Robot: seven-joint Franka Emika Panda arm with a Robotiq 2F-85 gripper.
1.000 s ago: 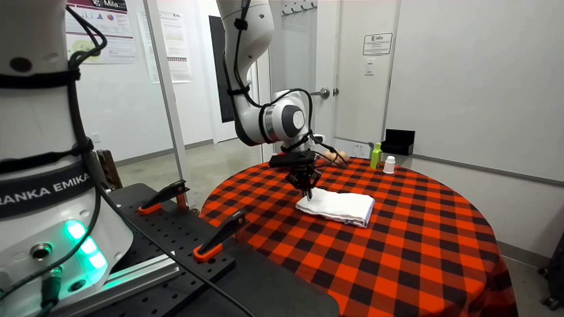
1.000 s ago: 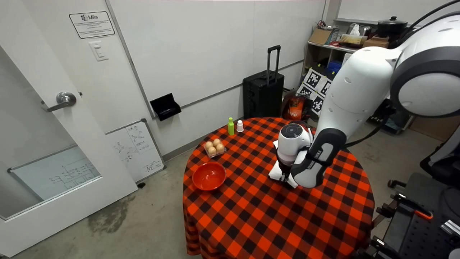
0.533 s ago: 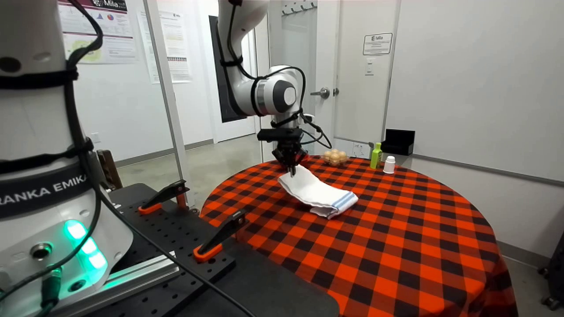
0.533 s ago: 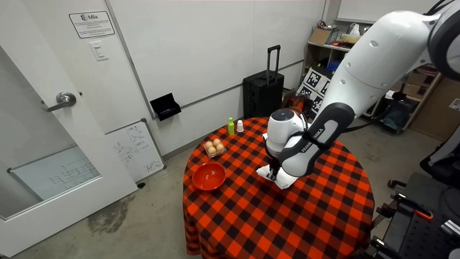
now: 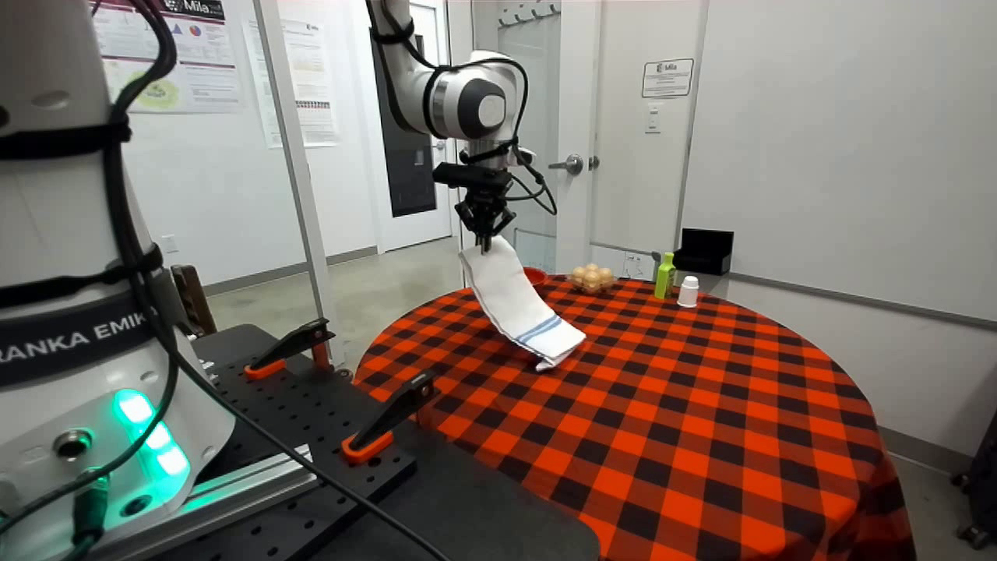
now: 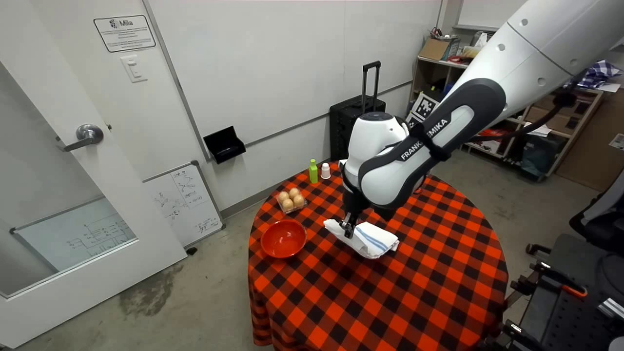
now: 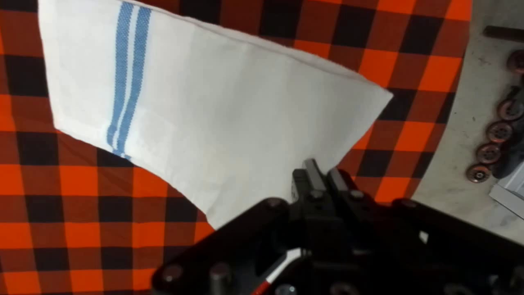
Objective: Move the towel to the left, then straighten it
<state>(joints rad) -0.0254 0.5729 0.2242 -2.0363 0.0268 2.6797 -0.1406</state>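
While my white base (image 5: 54, 218) stands at the far left in an exterior view, its lights (image 5: 158, 434) showing green, two clamps (image 5: 389, 414) with orange feet sit to its right on the black bench (image 5: 483, 499). Further right I hold my gripper (image 5: 484, 246) in the air, pointing down, its jaws clamped on one end of the white towel (image 5: 510, 300). From my grip the towel slants down to the right, its blue stripes near the lower end, which reaches the red-and-black checked tablecloth (image 5: 740, 436). A red bowl (image 5: 536, 276) shows partly behind it, then come brown eggs (image 5: 592, 278), an upright green bottle (image 5: 664, 276) and, just beside that, a small white bottle (image 5: 688, 292). Across the wrist view, the stripes lie toward the left and my fingers (image 7: 314, 176) sit close together at the towel's edge, right of centre
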